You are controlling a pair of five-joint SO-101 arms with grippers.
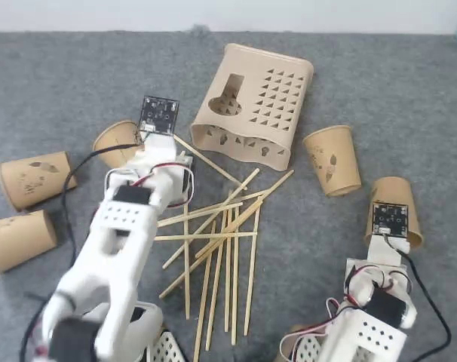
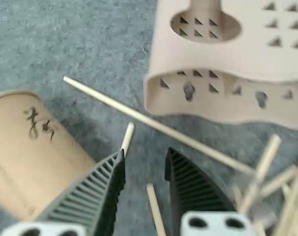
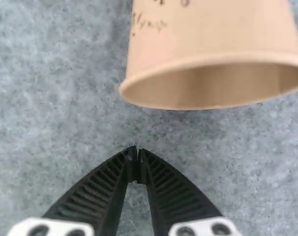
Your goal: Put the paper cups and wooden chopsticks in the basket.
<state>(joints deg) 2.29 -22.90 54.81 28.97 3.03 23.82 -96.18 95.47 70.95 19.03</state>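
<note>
Wooden chopsticks (image 1: 213, 241) lie scattered on the grey tabletop (image 1: 409, 90) between your arms. Your left jaws stand narrowly parted above chopstick ends, beside a paper cup (image 2: 26, 157). Your right jaws are closed and empty, facing another cup (image 3: 213, 49). Beyond, the basket (image 1: 251, 105) lies tipped over.
</note>
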